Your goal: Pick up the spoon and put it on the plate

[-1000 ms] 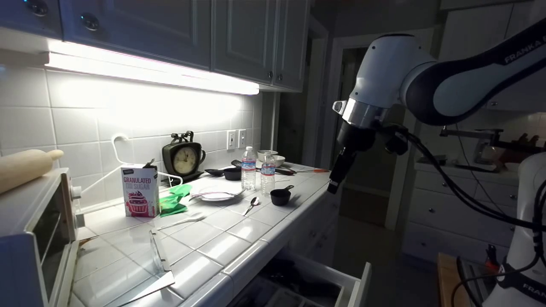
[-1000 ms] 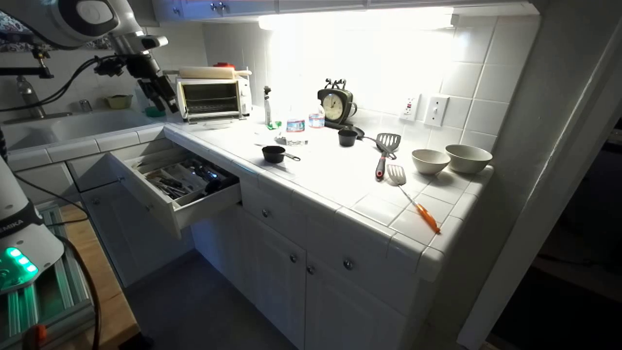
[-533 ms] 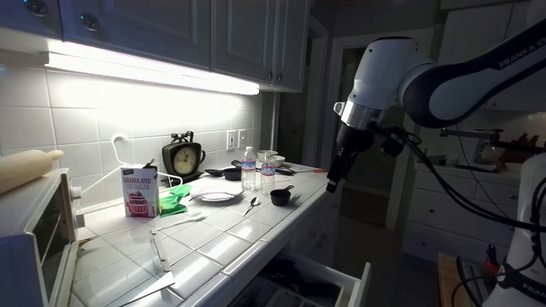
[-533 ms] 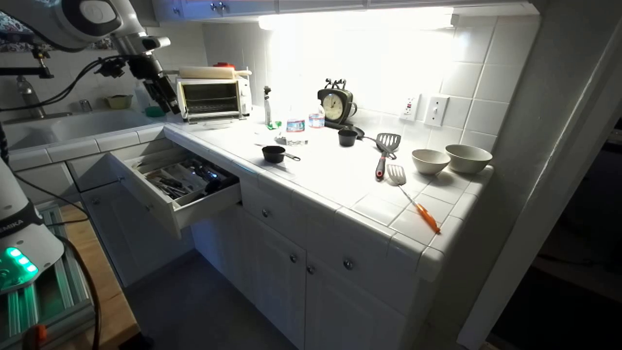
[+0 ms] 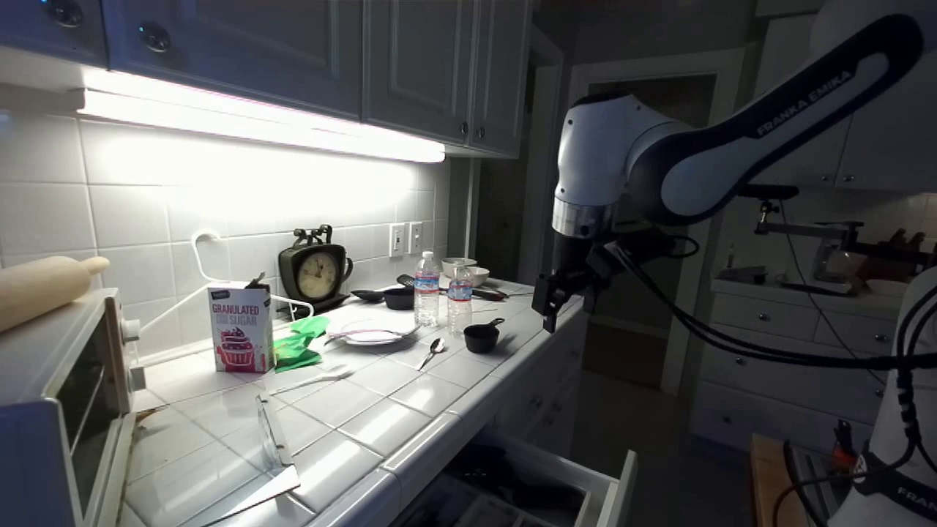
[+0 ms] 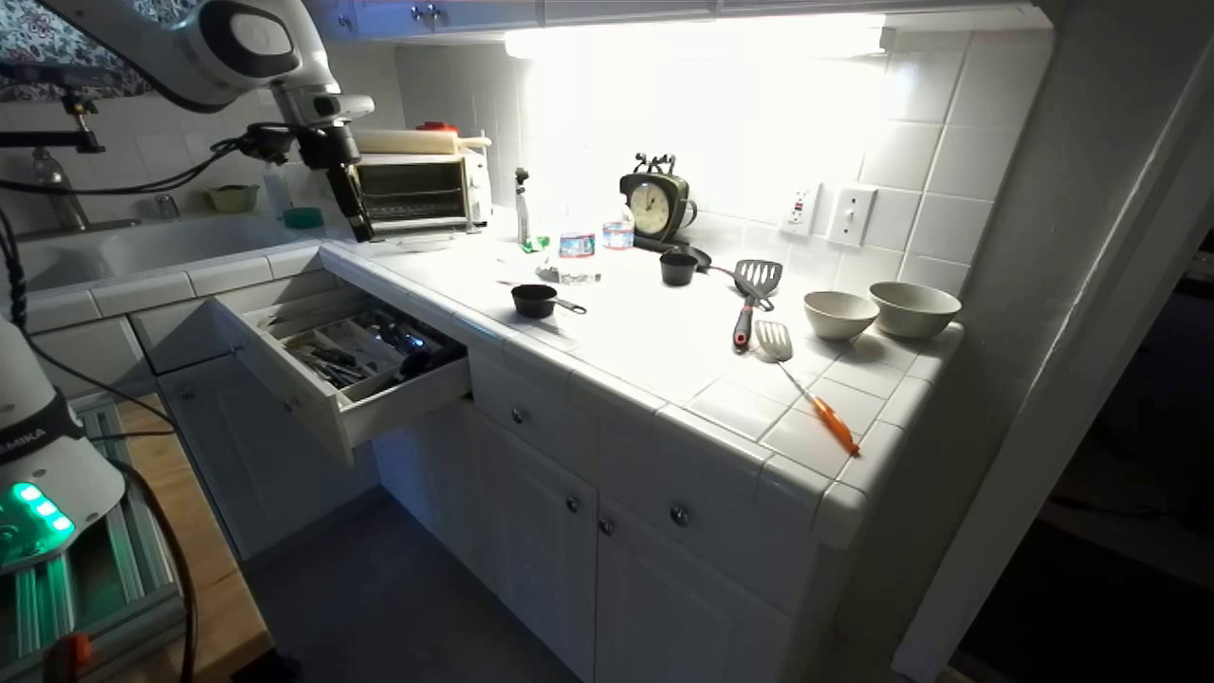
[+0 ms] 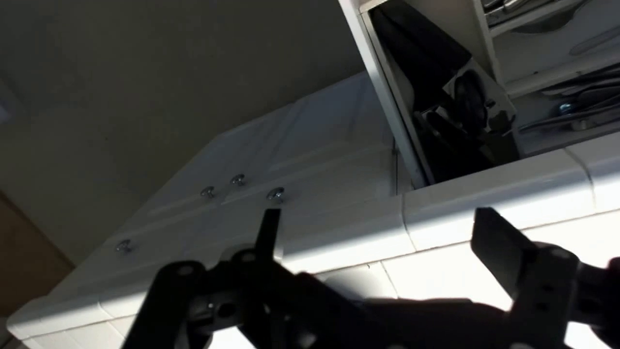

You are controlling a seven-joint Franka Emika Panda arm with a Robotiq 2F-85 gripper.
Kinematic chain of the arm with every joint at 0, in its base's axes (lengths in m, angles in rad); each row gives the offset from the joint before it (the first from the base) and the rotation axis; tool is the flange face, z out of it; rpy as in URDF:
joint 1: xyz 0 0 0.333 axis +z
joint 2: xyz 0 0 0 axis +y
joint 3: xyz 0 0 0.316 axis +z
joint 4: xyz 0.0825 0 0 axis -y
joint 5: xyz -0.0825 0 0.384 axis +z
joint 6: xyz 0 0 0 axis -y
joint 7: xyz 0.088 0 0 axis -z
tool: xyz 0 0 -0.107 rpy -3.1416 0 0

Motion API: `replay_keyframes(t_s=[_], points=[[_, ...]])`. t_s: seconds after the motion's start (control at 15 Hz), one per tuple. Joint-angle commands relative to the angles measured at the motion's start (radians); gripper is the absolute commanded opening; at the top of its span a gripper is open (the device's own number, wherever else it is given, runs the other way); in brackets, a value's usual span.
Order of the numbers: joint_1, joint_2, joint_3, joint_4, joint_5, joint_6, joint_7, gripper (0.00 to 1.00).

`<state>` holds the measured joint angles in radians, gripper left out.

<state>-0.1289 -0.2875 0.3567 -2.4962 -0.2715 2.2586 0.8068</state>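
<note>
"Where was the spoon (image 5: 432, 351)?"

"In an exterior view, it lay on the counter (image 5: 351, 399), between the plate (image 5: 372, 339) and the black cup (image 5: 482, 339). It was near the plate, but not touching it."

"Which one was closest to the front edge?"

"The cup. Two bottles (image 5: 427, 293) stood up near the plate, and the clock (image 5: 318, 272) stood by the back edge."

"What about the gripper (image 7: 377, 228)?"

"It hung in the air by the front edge. Its fingers were wide apart and held nothing. In the wrist view, you could see the white edge between them."

"And under that edge?"

"A drawer (image 6: 408, 410) stuck out, with kitchen tools (image 6: 327, 360) in it."
</note>
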Motion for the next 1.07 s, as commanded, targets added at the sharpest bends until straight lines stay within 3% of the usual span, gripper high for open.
replay_keyframes(t_s=[0.0,0.67,0.73,1.0], points=[[0.037,0.161,-0.054,0.139,-0.018,-0.044,0.086,1.00],[0.148,0.402,-0.227,0.352,-0.014,0.061,0.108,1.00],[0.156,0.345,-0.236,0.293,0.004,0.061,0.057,1.00],[0.170,0.358,-0.255,0.302,0.004,0.061,0.056,1.00]])
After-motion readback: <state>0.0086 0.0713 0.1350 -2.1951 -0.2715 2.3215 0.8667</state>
